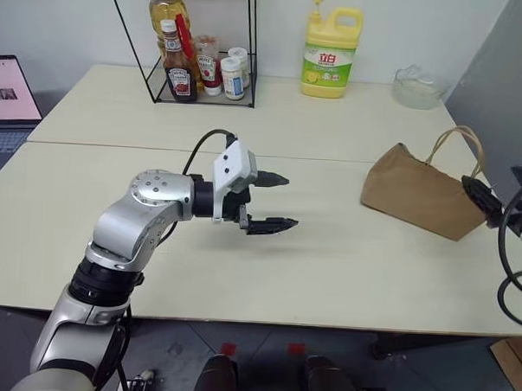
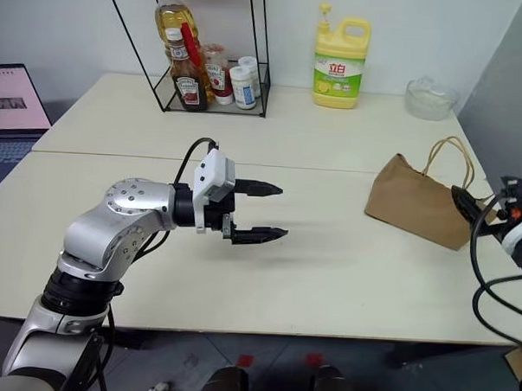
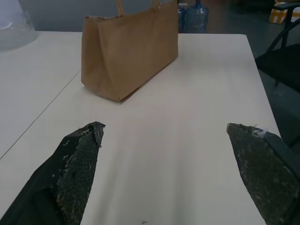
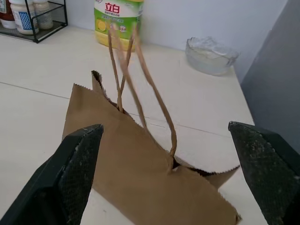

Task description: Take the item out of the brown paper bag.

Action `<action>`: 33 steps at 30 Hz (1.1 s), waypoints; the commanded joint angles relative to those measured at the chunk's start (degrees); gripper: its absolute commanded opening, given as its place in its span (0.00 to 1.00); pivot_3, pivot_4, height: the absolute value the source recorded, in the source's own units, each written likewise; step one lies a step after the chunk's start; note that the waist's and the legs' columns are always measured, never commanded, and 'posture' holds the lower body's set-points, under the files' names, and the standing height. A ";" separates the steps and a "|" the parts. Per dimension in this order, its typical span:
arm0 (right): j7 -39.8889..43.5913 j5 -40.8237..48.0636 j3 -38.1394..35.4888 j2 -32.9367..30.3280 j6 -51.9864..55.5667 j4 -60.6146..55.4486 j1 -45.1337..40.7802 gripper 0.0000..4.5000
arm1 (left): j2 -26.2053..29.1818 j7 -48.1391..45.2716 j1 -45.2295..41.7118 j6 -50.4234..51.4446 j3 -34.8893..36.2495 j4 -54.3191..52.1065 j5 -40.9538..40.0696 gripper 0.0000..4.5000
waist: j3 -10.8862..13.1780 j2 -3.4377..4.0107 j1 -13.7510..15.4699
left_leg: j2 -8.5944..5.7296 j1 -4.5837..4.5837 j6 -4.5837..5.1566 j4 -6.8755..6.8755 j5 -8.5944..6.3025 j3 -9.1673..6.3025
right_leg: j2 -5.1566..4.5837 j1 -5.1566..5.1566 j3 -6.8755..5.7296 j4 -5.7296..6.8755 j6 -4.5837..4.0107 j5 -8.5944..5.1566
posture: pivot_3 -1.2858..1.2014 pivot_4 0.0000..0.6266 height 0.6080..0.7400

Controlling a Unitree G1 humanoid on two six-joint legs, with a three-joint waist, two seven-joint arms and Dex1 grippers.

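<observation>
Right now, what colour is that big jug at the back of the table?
Yellow jug, with a green label; it shows best in the left eye view.

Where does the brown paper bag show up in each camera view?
Left eye view: brown paper bag at right, on the table.
Right eye view: at right.
Left wrist view: upper middle.
Right wrist view: centre and lower part.
Shared landmark: yellow detergent jug, behind the bag.
</observation>
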 commanded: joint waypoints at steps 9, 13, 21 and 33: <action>10.69 -3.33 6.61 -5.66 -5.75 19.43 -11.94 0.96 | 0.94 0.81 0.83 -1.37 0.88 -1.40 0.75 1.00 | 0.02 0.00 0.03 | 0.00 -0.01 0.00 0.01 0.00 0.00 | -0.01 0.00 -0.01 -0.02 0.01 0.00 | 0.52 0.24 1.00; 13.25 -2.92 7.37 -6.09 -5.33 20.76 -13.29 0.70 | 1.09 1.08 1.24 -1.79 1.12 -1.21 1.05 1.00 | 0.02 0.00 0.04 | 0.00 -0.01 0.00 0.00 0.00 0.00 | -0.01 0.00 -0.02 -0.03 0.00 0.01 | 0.52 0.24 1.00; 15.73 -1.35 7.67 -6.13 -3.30 19.76 -15.53 0.04 | 1.22 1.80 1.85 -2.76 1.69 -0.61 1.80 1.00 | 0.03 0.01 0.04 | 0.00 -0.01 0.00 0.00 0.00 0.00 | -0.01 0.00 -0.02 -0.03 0.00 0.01 | 0.52 0.24 1.00; 17.60 -4.12 12.97 -6.50 -5.60 22.42 -26.91 0.01 | 3.91 1.61 3.05 -2.48 4.17 0.40 1.98 1.00 | 0.17 0.15 -0.05 | 0.01 -0.01 0.00 -0.01 0.00 0.00 | -0.01 -0.04 -0.03 -0.02 0.01 0.01 | 0.52 0.24 1.00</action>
